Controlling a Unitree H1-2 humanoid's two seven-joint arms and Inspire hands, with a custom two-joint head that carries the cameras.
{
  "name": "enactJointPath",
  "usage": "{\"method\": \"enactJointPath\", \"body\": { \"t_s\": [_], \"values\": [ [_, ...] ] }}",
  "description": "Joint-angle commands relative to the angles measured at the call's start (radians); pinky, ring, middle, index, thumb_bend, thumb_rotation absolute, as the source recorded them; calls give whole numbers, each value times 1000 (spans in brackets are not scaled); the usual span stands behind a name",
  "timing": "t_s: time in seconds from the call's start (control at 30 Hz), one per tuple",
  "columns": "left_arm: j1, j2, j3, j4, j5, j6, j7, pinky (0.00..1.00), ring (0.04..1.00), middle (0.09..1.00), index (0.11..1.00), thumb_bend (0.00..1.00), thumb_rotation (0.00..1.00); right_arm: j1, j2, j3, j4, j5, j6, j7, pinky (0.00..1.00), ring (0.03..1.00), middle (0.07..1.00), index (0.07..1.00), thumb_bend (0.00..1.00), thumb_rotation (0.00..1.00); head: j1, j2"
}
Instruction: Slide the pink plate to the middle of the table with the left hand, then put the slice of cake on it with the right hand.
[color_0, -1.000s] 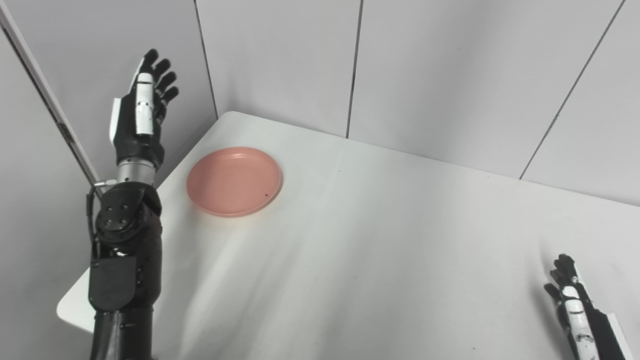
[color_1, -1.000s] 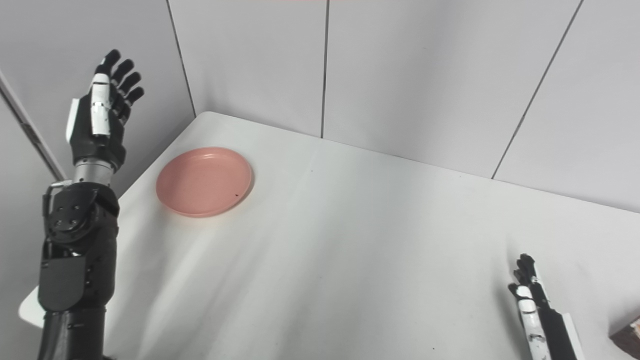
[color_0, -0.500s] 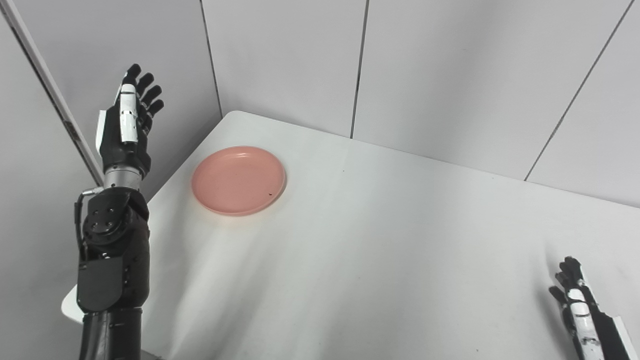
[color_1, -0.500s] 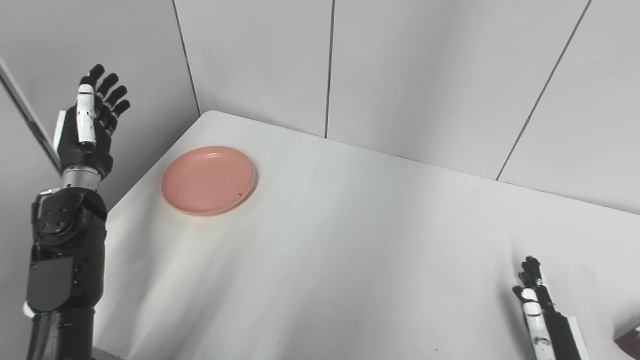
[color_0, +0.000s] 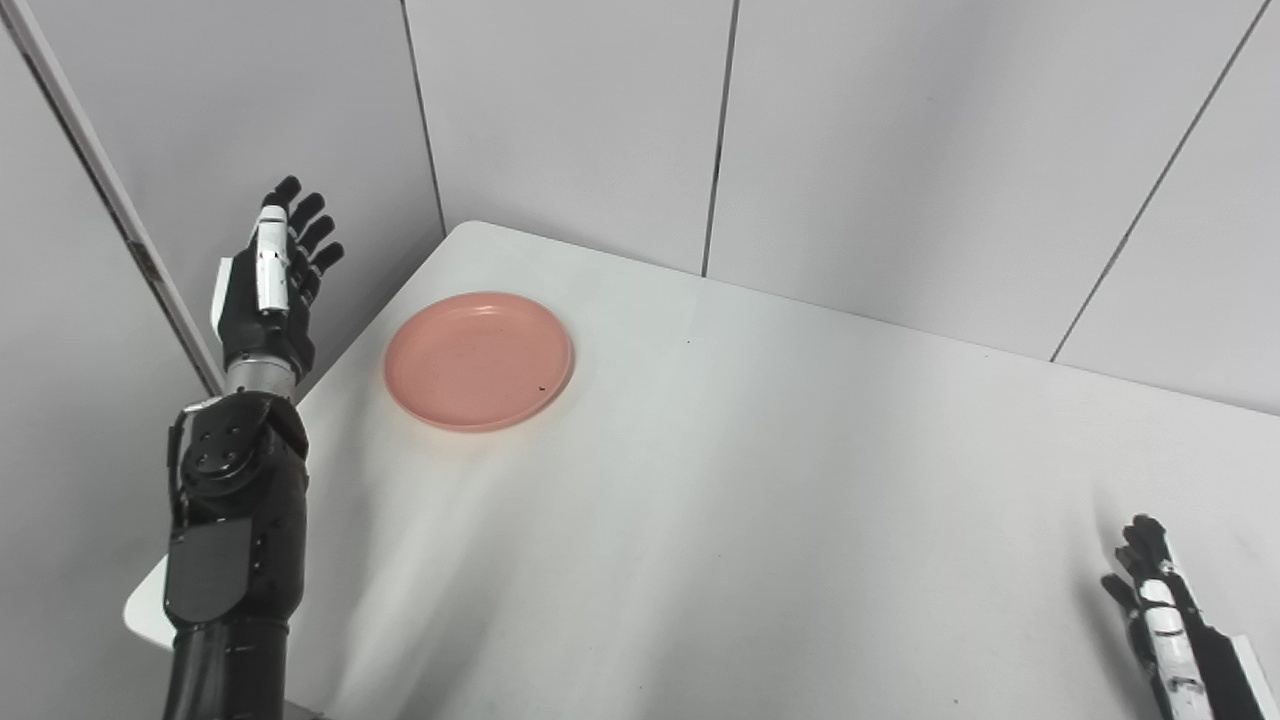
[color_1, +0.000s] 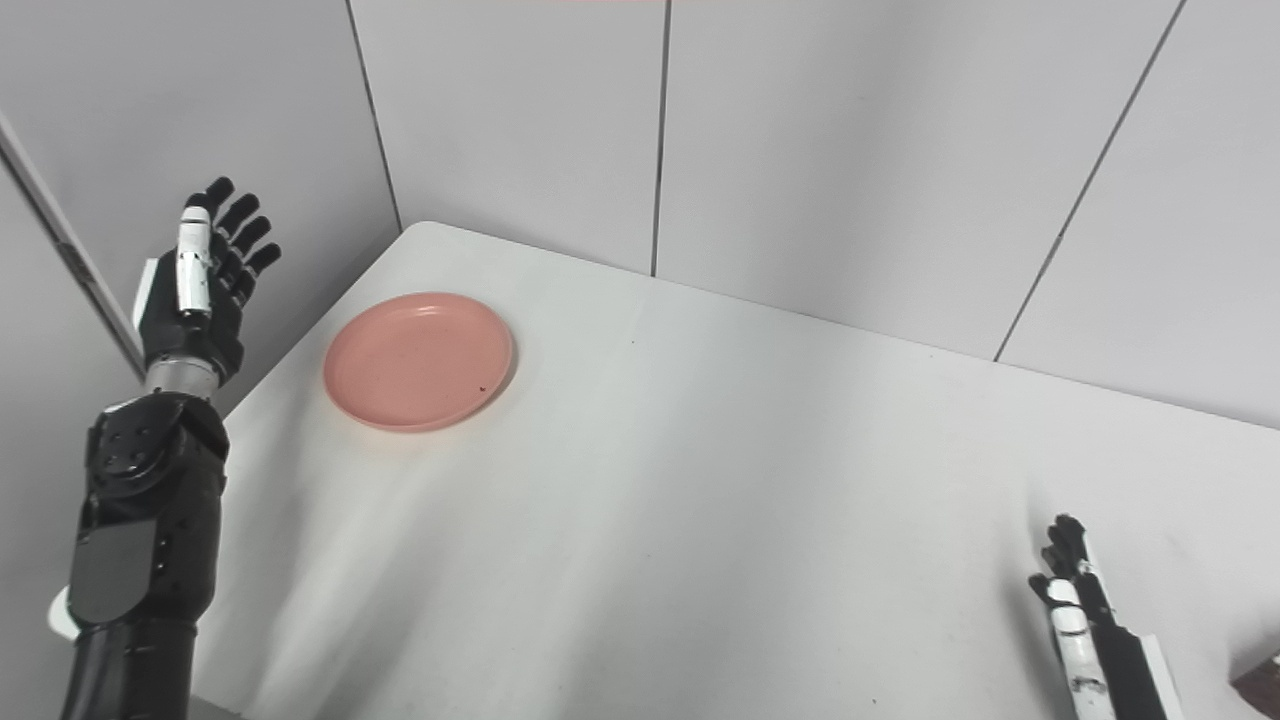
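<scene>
The pink plate lies empty near the far left corner of the white table. My left hand is raised beside the table's left edge, left of the plate and apart from it, open with its fingers spread and pointing up. My right hand rests low at the front right, open, fingers stretched flat, holding nothing. A brown corner of the cake slice shows at the right eye view's bottom right edge; the rest of it is out of frame.
Grey wall panels close off the back and the left side of the table. The table's left edge runs just beside my left forearm.
My left hand has come down from its higher position and now sits a little nearer the plate. The camera shifted slightly. The plate and the right hand stayed put.
</scene>
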Motion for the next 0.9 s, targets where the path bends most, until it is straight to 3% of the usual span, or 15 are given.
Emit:
{"method": "enactJointPath", "body": {
  "t_s": [0.0,0.07,0.53,0.87],
  "values": [
    [-16,28,-7,-1,9,-38,2,888,912,917,902,328,982,9,-20,-16,-25,5,26,-3,1000,1000,1000,992,232,1000,2,1],
    [-17,28,-10,15,3,-41,-1,893,915,924,907,321,952,9,-20,-16,-23,7,22,-3,1000,1000,1000,991,224,1000,3,1],
    [-19,20,-20,105,-15,-69,-7,903,929,939,923,312,1000,14,-17,-20,-47,13,56,-5,1000,1000,1000,991,221,1000,6,8],
    [-16,8,-37,150,-15,-77,3,907,918,928,920,327,1000,13,-21,-19,-39,10,40,-6,1000,1000,996,986,212,1000,7,14]
  ]
}}
